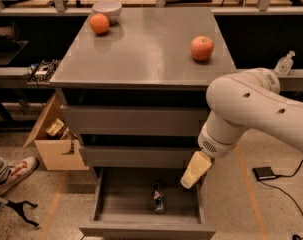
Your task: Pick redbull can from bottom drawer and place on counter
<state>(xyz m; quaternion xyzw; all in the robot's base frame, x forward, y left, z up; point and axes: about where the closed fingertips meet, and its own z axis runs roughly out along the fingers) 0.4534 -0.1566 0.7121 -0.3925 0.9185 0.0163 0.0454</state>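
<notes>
The bottom drawer point(111, 219) is pulled open below the two wider drawers. The redbull can point(158, 198) lies on its floor near the middle, dark blue and silver. My gripper point(189, 178) hangs from the big white arm over the drawer's right side, just right of and above the can, not touching it. The counter point(141, 49) is the grey top of the cabinet, with an orange fruit point(99, 23) at its back left and a red apple point(202, 48) at its right.
A white bowl point(107, 9) sits at the counter's back left. An open cardboard box point(53, 141) stands left of the cabinet. A shoe point(16, 171) and a black tool lie on the floor at left. A black device point(264, 173) with a cable lies at right.
</notes>
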